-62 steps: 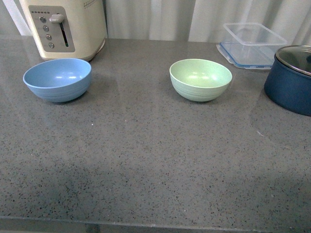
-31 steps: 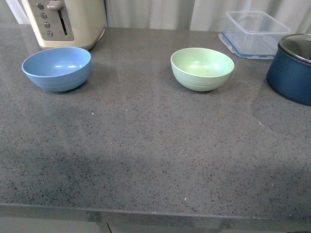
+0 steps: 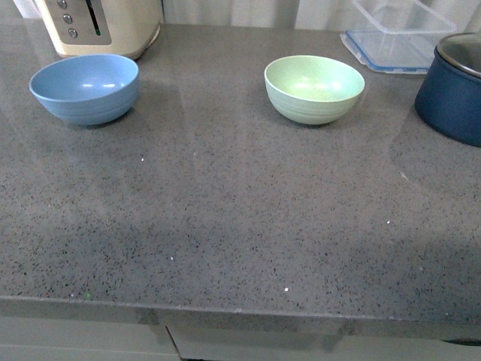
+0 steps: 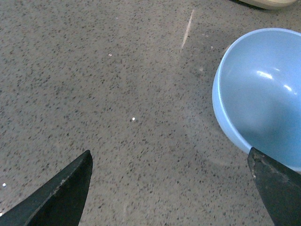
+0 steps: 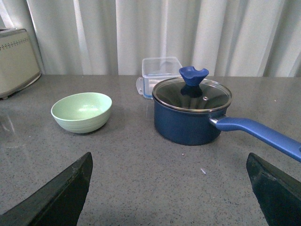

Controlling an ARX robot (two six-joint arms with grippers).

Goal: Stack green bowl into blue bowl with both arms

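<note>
Camera tipped down, both jaws apart, toaster (image 3: 98, 26) behind blue bowl (image 3: 84, 86), pot (image 3: 455, 94) near green bowl (image 3: 314, 89)

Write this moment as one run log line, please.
phase: pre-grasp | left fingers open, near blue bowl | right fingers open, green bowl in view | bowls apart, both empty, not stacked

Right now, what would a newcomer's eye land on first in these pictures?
Two matching bowls stand apart on the grey speckled counter: the blue bowl at the left near the cream toaster, the green bowl toward the right, both empty and upright. At the far right sits a dark blue pot with a glass lid, a clear plastic box behind it.
</note>
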